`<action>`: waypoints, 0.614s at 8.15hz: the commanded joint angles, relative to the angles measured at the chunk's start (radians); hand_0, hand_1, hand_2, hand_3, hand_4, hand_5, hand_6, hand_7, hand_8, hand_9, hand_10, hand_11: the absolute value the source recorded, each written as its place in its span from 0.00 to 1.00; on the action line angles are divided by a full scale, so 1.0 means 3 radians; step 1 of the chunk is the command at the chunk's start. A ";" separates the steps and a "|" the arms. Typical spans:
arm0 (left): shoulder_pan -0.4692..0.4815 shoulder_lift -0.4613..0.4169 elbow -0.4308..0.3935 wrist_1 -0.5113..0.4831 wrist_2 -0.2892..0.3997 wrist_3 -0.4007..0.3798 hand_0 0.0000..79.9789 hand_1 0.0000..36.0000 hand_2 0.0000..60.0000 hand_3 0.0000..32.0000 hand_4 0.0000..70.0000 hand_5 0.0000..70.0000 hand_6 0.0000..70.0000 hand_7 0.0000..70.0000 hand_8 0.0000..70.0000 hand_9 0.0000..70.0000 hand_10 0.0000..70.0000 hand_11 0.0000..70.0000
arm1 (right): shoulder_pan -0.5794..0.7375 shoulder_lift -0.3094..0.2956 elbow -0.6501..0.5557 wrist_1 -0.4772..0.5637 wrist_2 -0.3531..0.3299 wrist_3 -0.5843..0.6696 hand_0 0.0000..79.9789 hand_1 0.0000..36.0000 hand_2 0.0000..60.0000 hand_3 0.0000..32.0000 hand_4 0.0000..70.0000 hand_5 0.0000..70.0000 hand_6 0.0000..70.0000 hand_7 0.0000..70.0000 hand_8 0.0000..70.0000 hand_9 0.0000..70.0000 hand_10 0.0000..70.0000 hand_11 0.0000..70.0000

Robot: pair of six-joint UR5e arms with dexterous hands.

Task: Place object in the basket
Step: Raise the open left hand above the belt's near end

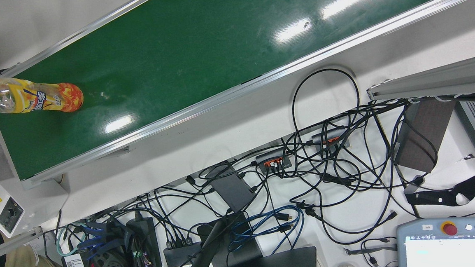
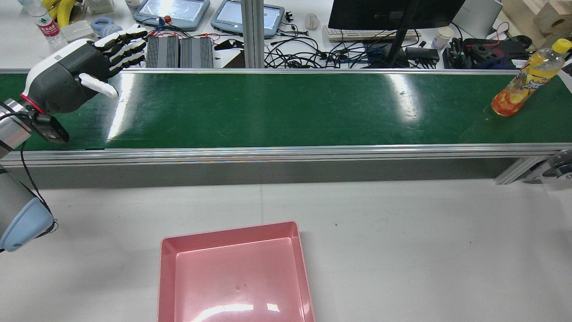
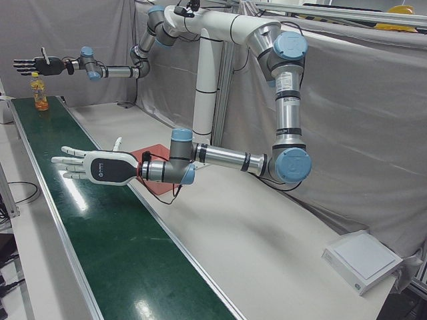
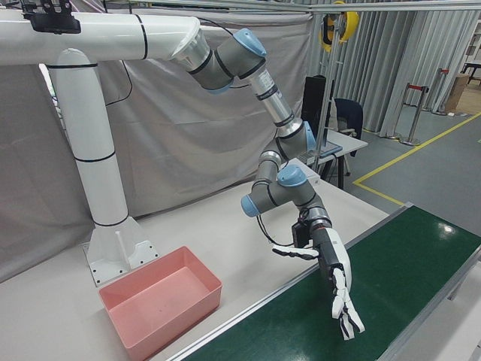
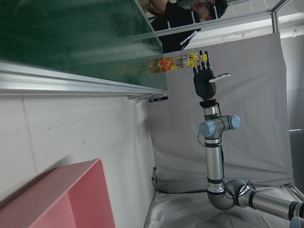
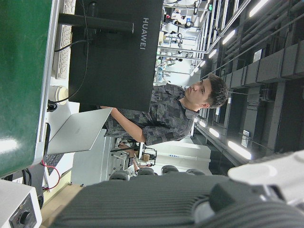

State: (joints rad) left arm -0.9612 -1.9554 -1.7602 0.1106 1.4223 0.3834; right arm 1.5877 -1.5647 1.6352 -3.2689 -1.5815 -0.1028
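Left hand (image 2: 85, 67) hovers open-fingered and empty over the conveyor belt (image 2: 286, 109); mistimed closing could topple the upright drink bottle (image 2: 525, 85).

Front view: overhead, close on one end of the green belt (image 1: 209, 61) and cabling. Rear view: high behind the arms, facing the belt and pink basket (image 2: 234, 273). Corner views oblique, whole station. Hand cameras lie sideways. Belt shared by all.
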 commanded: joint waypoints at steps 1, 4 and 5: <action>0.0110 -0.0006 0.0028 -0.0001 -0.0011 0.0005 0.67 0.23 0.00 0.12 0.17 0.20 0.01 0.00 0.08 0.08 0.08 0.14 | 0.0000 0.0000 0.0000 0.0000 0.0000 -0.0005 0.00 0.00 0.00 0.00 0.00 0.00 0.00 0.00 0.00 0.00 0.00 0.00; 0.0167 0.0004 0.0038 -0.0011 -0.0093 0.0011 0.65 0.19 0.00 0.11 0.17 0.21 0.01 0.00 0.09 0.09 0.08 0.13 | 0.0000 0.0000 0.0000 0.0000 0.0000 0.0000 0.00 0.00 0.00 0.00 0.00 0.00 0.00 0.00 0.00 0.00 0.00 0.00; 0.0172 0.0004 0.0038 -0.0011 -0.0093 0.0011 0.65 0.18 0.00 0.10 0.17 0.21 0.01 0.00 0.09 0.09 0.08 0.14 | 0.0000 0.0000 0.0000 0.0000 0.0000 -0.0005 0.00 0.00 0.00 0.00 0.00 0.00 0.00 0.00 0.00 0.00 0.00 0.00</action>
State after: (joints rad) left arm -0.9202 -1.9540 -1.7505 0.1081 1.4014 0.3863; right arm 1.5877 -1.5647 1.6352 -3.2689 -1.5815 -0.1032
